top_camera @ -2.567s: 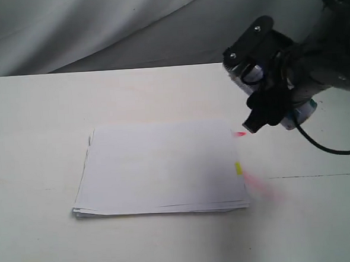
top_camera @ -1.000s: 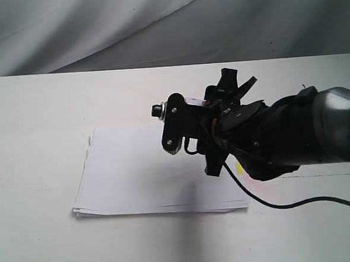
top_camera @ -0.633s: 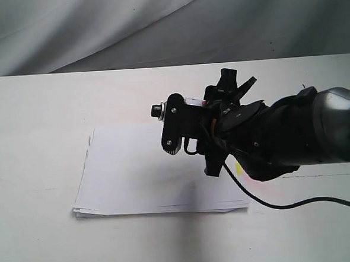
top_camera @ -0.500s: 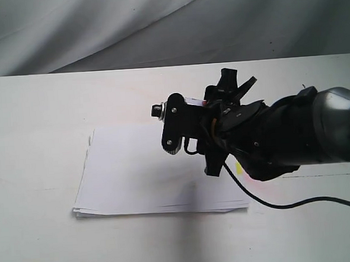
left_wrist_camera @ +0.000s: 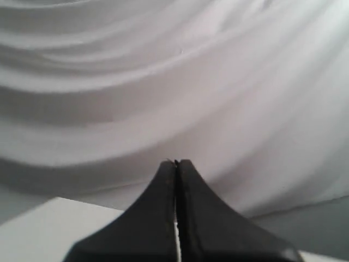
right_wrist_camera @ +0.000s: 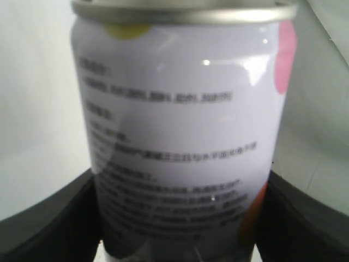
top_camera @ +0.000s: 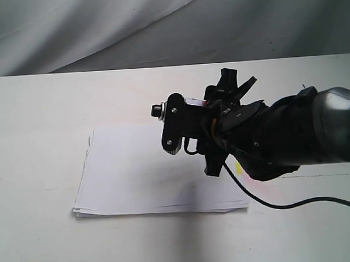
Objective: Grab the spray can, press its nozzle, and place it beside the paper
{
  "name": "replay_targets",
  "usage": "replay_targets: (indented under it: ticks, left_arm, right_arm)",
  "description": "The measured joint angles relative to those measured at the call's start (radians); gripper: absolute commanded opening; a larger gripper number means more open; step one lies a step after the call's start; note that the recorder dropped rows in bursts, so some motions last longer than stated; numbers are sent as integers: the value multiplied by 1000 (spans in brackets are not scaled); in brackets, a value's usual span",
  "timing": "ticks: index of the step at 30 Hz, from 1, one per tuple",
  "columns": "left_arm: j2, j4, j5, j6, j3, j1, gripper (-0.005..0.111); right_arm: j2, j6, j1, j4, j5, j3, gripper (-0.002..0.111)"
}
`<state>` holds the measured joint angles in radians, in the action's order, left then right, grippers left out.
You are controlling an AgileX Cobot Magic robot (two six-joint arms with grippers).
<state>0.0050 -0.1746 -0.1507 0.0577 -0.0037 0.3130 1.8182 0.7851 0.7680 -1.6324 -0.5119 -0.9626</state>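
Note:
The spray can (right_wrist_camera: 180, 136) fills the right wrist view: a pale label with dark print, yellow and pink dots, a silver rim at its far end. My right gripper (right_wrist_camera: 180, 188) is shut on it, one black finger (right_wrist_camera: 52, 221) on each side. In the exterior view this gripper (top_camera: 183, 123) hovers over the right half of the white paper (top_camera: 136, 169). Only a pale sliver of the can (top_camera: 192, 100) and its black, silver-rimmed end show there. I cannot make out the nozzle. The paper's yellow mark (top_camera: 239, 167) peeks out under the arm. My left gripper (left_wrist_camera: 176, 164) is shut, holds nothing and faces a grey curtain.
The right arm's bulky dark wrist (top_camera: 306, 132) and its black cable (top_camera: 298, 205) hang over the paper's right edge. The white table (top_camera: 31, 116) stretches left and forward of the paper. A grey curtain (top_camera: 156, 25) closes off the back.
Since 2.6 s ago the right arm carried the can left and forward, from off the paper's right side to above the paper. Over the last second only the left gripper has moved.

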Motion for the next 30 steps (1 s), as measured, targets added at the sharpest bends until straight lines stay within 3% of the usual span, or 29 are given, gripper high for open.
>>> replay_targets:
  ticks: [9, 14, 20, 26, 30]
  left_arm:
    - [62, -295, 195, -234, 0, 0, 0]
    - [238, -351, 310, -208, -56, -7, 0]
    - [586, -357, 501, -171, -377, -15, 0]
    - [1041, -442, 784, 102, -739, -15, 0]
    - [1234, -530, 901, 250, -923, -15, 0]
  right_arm:
    - [0, 0, 0, -14, -2, 0, 0]
    - [0, 0, 0, -15, -7, 0, 0]
    - [0, 0, 0, -17, -15, 0, 0]
    - [0, 0, 0, -17, -19, 0, 0]
    - [0, 0, 0, -17, -21, 0, 0]
